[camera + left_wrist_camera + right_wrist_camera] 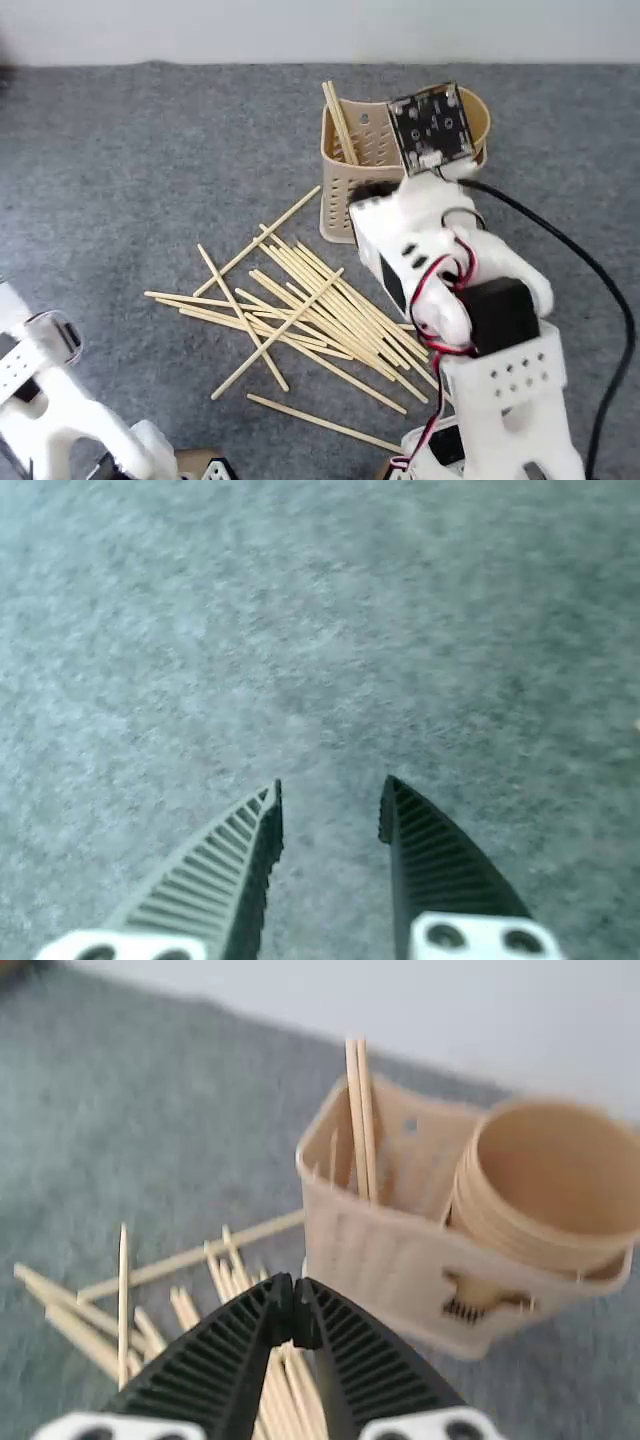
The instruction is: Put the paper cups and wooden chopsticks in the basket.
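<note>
The left hand point(330, 800) hangs released over bare grey carpet point(300, 610) at lower left. The right hand point(293, 1312), clenched on nothing visible, should, I judge, part its jaws and straddle one stick at the edge of the pale wooden chopsticks point(320, 310) mid-frame. Its arm stretches toward the beige perforated plastic basket point(345, 200) at upper centre, which holds the stacked brown paper cups point(545, 1180).

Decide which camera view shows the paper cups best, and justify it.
The right wrist view: the stacked paper cups sit open-mouthed in the basket, rims and inside plain. The high view has a strip of their rim behind the right arm's wrist camera. The left wrist view faces grey carpet.
</note>
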Controlling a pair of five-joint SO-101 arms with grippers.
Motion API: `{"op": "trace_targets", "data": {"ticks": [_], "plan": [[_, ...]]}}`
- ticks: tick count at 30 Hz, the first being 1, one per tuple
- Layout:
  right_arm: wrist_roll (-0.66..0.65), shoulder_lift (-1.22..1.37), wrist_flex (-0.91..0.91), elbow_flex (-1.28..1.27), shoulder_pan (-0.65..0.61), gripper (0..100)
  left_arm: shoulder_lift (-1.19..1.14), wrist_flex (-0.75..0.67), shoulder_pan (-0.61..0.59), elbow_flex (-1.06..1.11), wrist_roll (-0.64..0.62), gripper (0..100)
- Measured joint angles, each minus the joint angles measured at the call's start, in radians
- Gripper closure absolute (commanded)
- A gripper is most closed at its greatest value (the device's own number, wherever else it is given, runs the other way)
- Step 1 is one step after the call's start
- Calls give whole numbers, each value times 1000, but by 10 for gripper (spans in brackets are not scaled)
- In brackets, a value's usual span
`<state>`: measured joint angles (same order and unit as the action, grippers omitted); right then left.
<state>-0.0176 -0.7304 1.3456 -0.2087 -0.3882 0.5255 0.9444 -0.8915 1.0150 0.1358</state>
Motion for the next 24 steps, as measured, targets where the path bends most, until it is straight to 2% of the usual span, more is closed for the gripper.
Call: {"op": "trace_targets", "data": {"ticks": [6, 12, 15, 18, 24], "plan": [[0, -12, 219, 0, 25, 988, 0, 5, 163, -57, 94, 844], [0, -18, 249, -124, 66, 988, 0, 144, 353, -169, 97, 841], [0, -18, 249, -189, 91, 988, 0, 235, 440, -232, 28, 841], [0, -18, 249, -221, 127, 988, 0, 295, 497, -279, -97, 841], [0, -18, 210, -293, 175, 985, 0, 319, 566, -298, -310, 844]]}}
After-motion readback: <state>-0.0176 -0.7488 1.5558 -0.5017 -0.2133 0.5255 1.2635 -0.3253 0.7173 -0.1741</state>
